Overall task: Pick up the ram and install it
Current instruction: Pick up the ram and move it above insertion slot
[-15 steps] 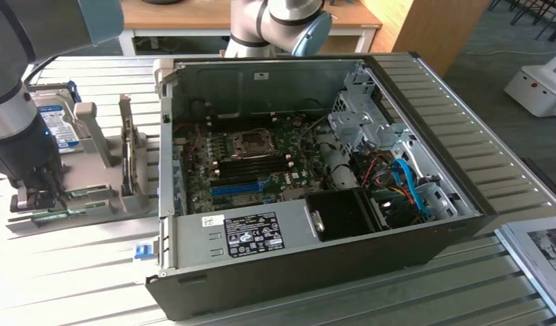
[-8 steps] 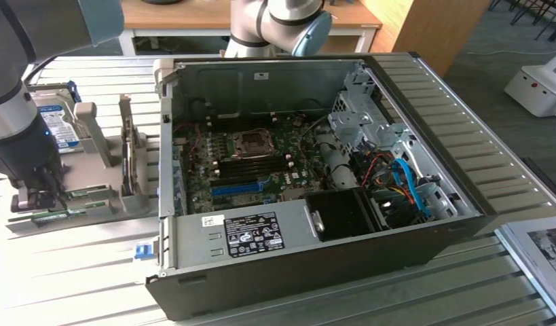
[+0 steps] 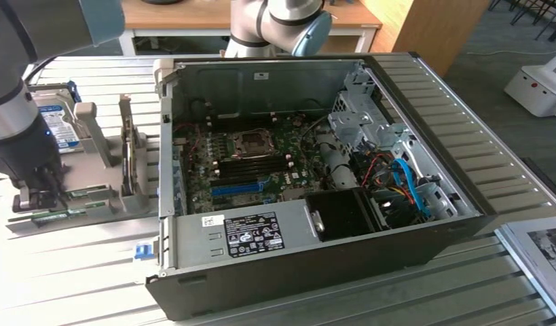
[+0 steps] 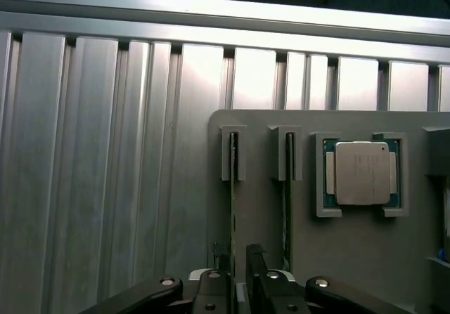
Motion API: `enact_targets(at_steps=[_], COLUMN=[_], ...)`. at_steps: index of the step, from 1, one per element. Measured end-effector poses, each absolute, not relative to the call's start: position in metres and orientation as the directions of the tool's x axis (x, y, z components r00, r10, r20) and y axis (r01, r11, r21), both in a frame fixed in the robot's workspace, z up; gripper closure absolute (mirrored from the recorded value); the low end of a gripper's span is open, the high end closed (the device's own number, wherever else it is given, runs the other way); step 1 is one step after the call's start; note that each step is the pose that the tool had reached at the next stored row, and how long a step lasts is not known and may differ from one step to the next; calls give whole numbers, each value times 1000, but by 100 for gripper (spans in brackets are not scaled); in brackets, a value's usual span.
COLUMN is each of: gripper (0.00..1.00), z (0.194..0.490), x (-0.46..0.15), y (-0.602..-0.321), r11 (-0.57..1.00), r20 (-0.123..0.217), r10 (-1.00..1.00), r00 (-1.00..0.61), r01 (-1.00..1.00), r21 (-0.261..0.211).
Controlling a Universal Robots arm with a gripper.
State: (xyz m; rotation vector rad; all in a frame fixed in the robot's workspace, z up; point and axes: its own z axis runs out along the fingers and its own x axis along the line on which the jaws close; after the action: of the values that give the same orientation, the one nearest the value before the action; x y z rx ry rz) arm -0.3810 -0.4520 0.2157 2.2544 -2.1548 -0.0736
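Table (image 3: 69, 272): ribbed metal slats, with everything set on it.
Case (image 3: 287, 285): black PC tower lying on its side with the side panel off, in the middle of the exterior view.
Arm (image 3: 15, 102): grey, reaching straight down at the exterior view's left, well apart from the case.
Motherboard (image 3: 223, 159): green, flat on the case floor. It has a square socket near its middle and dark slots just below the socket.
Holder (image 4: 351, 258): grey tray with slots and a pocket, on the table just beside the case at the exterior view's left.
Hard drive (image 3: 58, 125): silver with a blue label, standing upright in the holder behind the arm.
Blue slot (image 3: 237, 188): on the motherboard, near its front edge.
Ram (image 4: 233, 187): thin green stick seen edge-on, standing upright in a slot of the holder. Its lower length runs between the fingers.
Second stick (image 4: 287, 187): also upright, in the neighbouring slot, just beside the ram.
CPU (image 4: 362, 173): square chip with a silver lid, lying in the holder's pocket beside the second stick.
Gripper (image 4: 238, 258): down over the holder, straddling the ram.
Fingers (image 4: 254, 265): black, slightly open, one on each side of the ram. A gap shows on either side and nothing is clamped.
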Motion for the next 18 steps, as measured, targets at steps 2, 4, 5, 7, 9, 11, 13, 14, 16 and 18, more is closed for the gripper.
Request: enact_targets(at_steps=[2,4,5,7,9,11,13,14,16,18], gripper=[76,76,76,76,76,76,76,76,76,76], z=[216,216,216,216,216,216,215,215,212,209], x=[-379,-377,-376,-373,-370,-369,-369,-369,-369,-369], y=[-452,-452,-452,-452,-452,-452,-452,-452,-452,-452], r11=[-45,-45,-45,-46,-46,-46,-46,-46,-46,-46], r20=[-19,-19,-19,-19,-19,-19,-19,-19,-19,-19], r10=[-999,-999,-999,-999,-999,-999,-999,-999,-999,-999], r00=[45,45,45,45,45,45,45,45,45,45], r01=[-998,-998,-998,-998,-998,-998,-998,-998,-998,-998], r21=[49,49,49,49,49,49,49,49,49,49])
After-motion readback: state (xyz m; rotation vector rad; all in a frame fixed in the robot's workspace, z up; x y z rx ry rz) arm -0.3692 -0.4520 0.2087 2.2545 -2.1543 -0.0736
